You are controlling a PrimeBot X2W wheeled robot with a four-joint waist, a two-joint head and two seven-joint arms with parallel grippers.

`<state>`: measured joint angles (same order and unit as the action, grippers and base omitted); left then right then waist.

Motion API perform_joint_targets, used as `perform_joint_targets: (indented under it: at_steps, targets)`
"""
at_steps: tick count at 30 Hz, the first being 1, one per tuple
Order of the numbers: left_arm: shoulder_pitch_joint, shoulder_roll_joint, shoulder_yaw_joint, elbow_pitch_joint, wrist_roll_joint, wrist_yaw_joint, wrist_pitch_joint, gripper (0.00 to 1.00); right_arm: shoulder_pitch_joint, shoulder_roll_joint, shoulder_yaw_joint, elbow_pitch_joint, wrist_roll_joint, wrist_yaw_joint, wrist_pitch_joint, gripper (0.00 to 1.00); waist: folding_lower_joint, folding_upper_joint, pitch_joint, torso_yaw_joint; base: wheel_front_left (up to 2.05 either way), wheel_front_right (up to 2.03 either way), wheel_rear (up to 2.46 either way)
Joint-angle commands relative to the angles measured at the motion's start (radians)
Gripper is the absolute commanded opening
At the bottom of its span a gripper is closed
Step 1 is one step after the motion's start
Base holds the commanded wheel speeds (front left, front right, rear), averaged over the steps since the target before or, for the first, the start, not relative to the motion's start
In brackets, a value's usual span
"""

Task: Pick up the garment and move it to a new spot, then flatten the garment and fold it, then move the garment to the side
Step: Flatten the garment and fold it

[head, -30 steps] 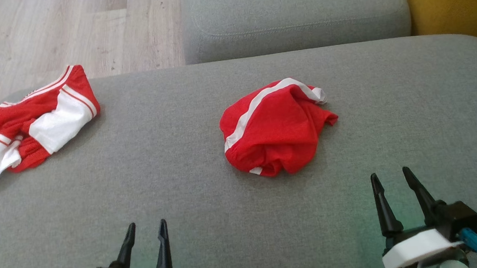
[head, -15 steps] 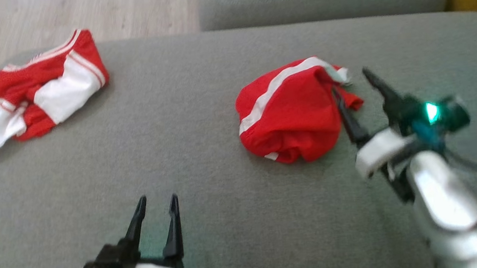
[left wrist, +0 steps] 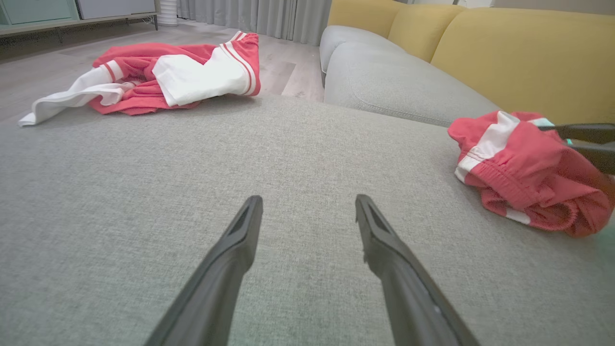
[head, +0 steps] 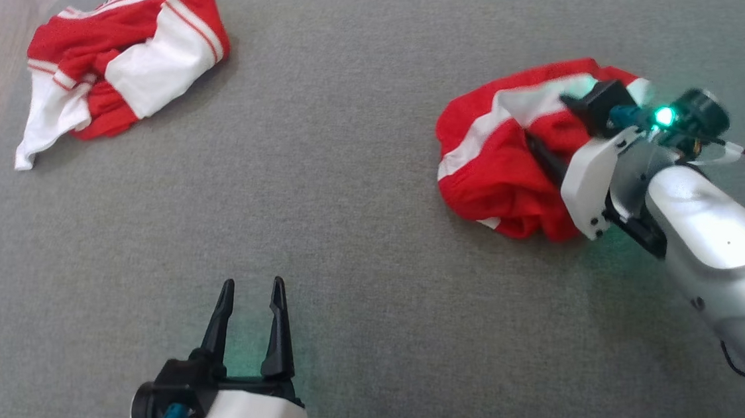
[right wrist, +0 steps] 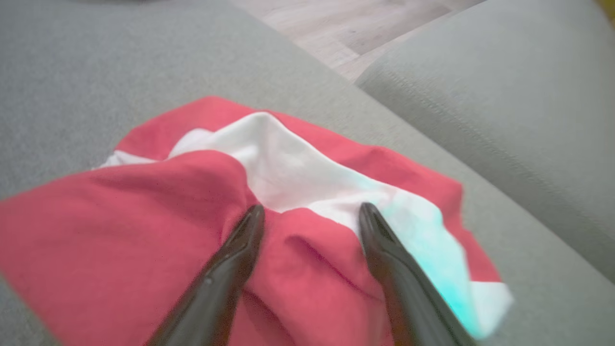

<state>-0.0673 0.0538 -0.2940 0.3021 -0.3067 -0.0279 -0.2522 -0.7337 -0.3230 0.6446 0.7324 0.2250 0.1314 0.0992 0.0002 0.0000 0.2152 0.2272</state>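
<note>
A crumpled red garment (head: 496, 173) lies on a grey sofa (head: 356, 170) beneath the right gripper (right wrist: 312, 211), whose released, spread fingers straddle a fold; the left gripper (head: 249, 286), likewise released, sits well apart.

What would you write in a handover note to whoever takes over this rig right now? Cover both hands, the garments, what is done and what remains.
Right hand: open, its fingers set either side of a fold in the crumpled red garment; not closed on it.
Left hand: open, holding nothing, low over the grey cushion.
A second red-and-white garment lies crumpled at the cushion's far left corner.
Done: nothing yet; the garment is not lifted.
Left: grip, lift, move it to a new spot, flatten, fold, set aside.
</note>
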Motion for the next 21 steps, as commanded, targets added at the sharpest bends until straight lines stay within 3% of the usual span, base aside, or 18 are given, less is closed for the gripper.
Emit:
perform_joint_targets:
  at_steps: [1,2,3,6,13,21]
  targets:
    - [-0.039,-0.002,0.029,-0.034,0.011,-0.005,-0.01,1.0,-0.026,-0.023,0.043,-0.017,0.048,-0.001,0.031,0.75,-0.0002,0.0,0.008,0.011,0.0,0.0,0.0]
    - [-0.038,-0.002,0.03,-0.034,0.012,-0.004,-0.01,1.0,-0.029,-0.033,0.064,-0.016,0.076,-0.001,0.05,0.46,-0.0002,0.0,0.008,0.011,0.0,0.0,0.0]
    - [-0.038,-0.002,0.03,-0.034,0.012,-0.004,-0.01,1.0,-0.029,-0.033,0.064,-0.016,0.076,-0.001,0.05,0.46,-0.0002,0.0,0.008,0.011,0.0,0.0,0.0]
    - [-0.036,-0.003,0.036,-0.035,0.013,-0.003,-0.01,1.0,-0.029,-0.056,0.118,-0.02,0.154,-0.001,0.101,0.0,-0.0002,0.0,0.006,0.005,0.0,0.0,0.0]
    - [-0.049,-0.003,0.033,-0.041,0.015,-0.001,-0.01,1.0,-0.04,-0.08,0.174,-0.049,0.239,-0.001,0.07,0.0,-0.0002,0.0,0.011,-0.023,0.0,0.0,0.0]
    - [-0.039,-0.003,0.05,-0.033,0.034,-0.003,-0.01,1.0,-0.044,-0.019,0.051,-0.147,0.242,-0.001,-0.077,0.0,-0.0002,0.0,-0.03,-0.077,0.0,0.0,0.0]
